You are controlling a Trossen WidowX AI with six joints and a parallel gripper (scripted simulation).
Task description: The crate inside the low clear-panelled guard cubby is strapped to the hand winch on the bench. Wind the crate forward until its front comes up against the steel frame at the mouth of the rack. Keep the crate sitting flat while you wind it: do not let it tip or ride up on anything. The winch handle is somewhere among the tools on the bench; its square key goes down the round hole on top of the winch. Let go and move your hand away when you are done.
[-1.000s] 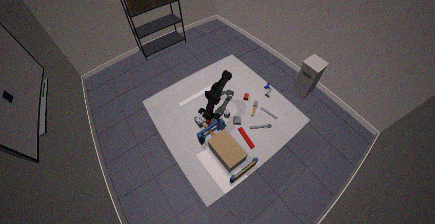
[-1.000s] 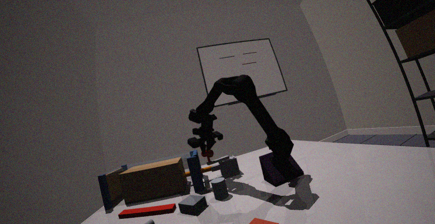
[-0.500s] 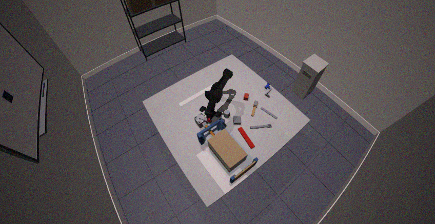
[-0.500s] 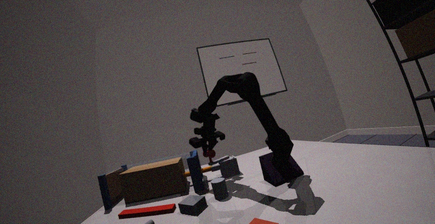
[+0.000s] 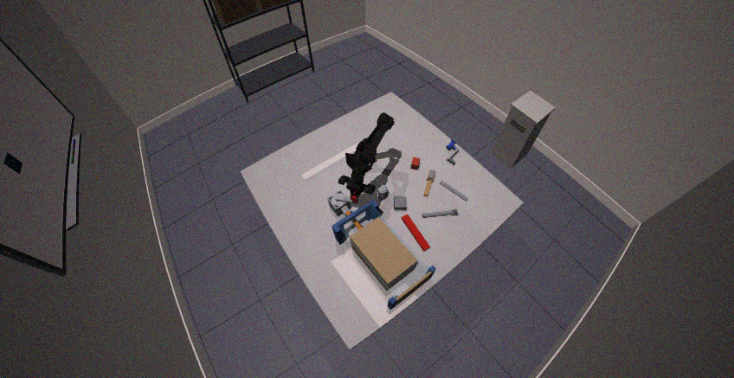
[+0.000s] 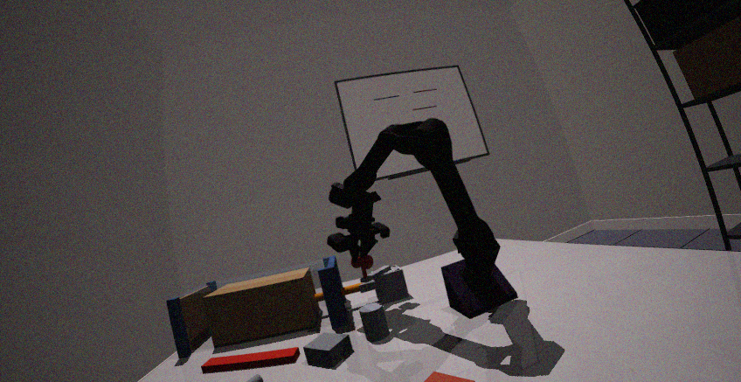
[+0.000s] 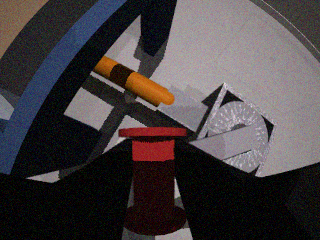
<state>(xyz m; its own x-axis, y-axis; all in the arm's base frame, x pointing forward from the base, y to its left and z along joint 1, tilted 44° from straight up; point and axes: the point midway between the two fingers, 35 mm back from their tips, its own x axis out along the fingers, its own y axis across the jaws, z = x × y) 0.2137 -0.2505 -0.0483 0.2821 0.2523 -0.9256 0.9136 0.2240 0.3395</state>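
Note:
My gripper is shut on the red knob of the winch handle. The handle's grey crank bar reaches from under the knob to the top of the winch; the key and hole are hidden. The tan crate sits flat behind the blue steel frame, with a small gap between its front and the frame. An orange strap runs through the frame toward the winch. The clear panels are barely visible.
A grey cylinder stands beside the frame. A grey block and red bar lie near it. A wrench, grey bar, wooden-handled tool and red block lie farther off.

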